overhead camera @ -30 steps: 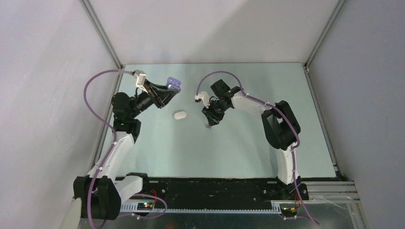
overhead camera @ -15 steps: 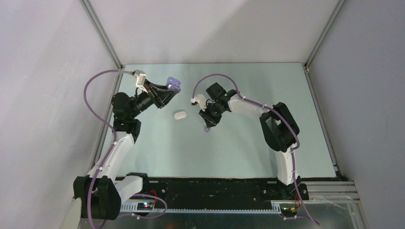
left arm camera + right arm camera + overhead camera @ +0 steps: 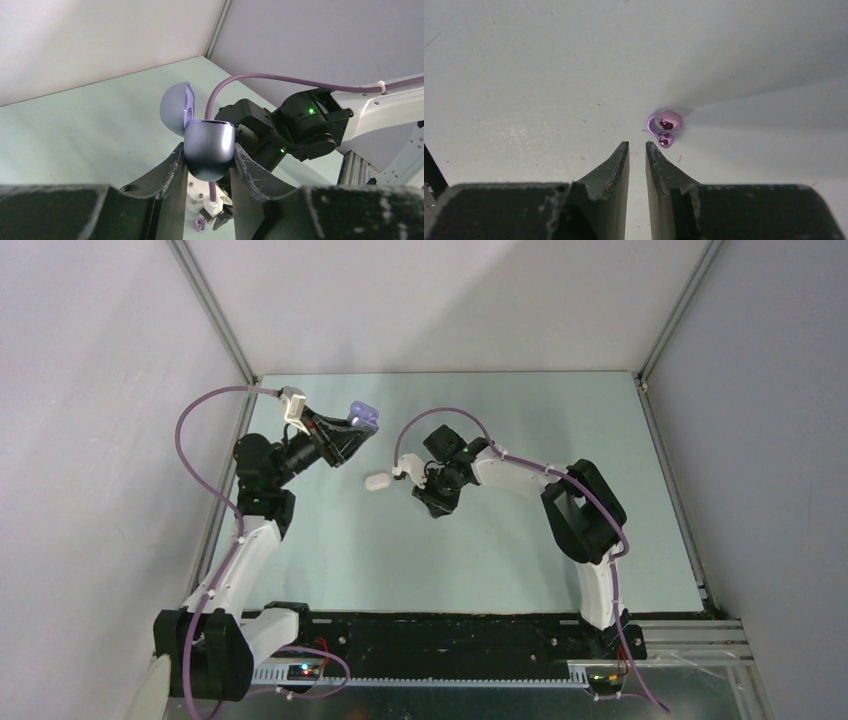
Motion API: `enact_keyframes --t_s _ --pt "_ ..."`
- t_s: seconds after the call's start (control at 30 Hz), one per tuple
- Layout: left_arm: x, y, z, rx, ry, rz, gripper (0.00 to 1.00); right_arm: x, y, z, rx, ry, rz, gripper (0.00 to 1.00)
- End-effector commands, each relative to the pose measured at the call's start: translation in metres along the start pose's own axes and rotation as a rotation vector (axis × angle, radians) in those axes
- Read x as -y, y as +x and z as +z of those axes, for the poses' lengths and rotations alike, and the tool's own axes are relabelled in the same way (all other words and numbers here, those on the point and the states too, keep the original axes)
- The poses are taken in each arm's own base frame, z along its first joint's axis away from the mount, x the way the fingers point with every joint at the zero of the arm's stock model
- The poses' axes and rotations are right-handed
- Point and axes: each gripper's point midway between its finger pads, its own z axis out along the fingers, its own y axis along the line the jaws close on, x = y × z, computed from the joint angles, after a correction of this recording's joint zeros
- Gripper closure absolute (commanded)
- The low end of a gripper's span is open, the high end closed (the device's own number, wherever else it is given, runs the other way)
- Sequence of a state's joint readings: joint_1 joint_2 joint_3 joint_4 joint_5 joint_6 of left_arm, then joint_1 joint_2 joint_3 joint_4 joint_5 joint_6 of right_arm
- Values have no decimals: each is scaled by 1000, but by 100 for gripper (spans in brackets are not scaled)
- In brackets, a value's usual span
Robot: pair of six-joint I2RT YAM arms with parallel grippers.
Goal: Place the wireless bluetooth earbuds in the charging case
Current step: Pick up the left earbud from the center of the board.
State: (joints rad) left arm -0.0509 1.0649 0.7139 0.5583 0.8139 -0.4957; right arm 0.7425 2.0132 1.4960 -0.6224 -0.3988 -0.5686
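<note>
Top external view: right end effector (image 3: 436, 506) has moved slightly down the view since a second ago and now sits to the right of the smooth white pebble-shaped case (image 3: 376, 481) on the pale green tabletop (image 3: 500, 560); the left arm is unchanged. Left wrist view: left end effector (image 3: 209, 154) pinches the glossy purple charging case (image 3: 210, 140), domed lid (image 3: 176, 106) hinged open. Right wrist view: dark ridged fingers (image 3: 616, 165) nearly pressed together, the slim gap empty; one shiny purple earbud (image 3: 665, 127) lies on the tabletop just beyond their tips, to the right.
</note>
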Motion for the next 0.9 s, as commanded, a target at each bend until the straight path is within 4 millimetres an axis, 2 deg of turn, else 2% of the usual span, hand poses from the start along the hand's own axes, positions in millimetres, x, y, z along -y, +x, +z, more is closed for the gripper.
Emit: enact_keyframes --t_s 0.0,0.13,0.47,0.87 --pt "0 -9 -3 33 -5 56 100 7 -8 -3 11 43 -55 76" --pt "0 -8 -4 31 -8 52 100 10 -7 0 5 56 -57 73" --pt "-3 -7 -4 28 -18 48 100 12 -4 3 -15 82 -74 74" --pt "-4 -6 -3 25 -22 43 100 12 4 8 -39 76 -99 70"
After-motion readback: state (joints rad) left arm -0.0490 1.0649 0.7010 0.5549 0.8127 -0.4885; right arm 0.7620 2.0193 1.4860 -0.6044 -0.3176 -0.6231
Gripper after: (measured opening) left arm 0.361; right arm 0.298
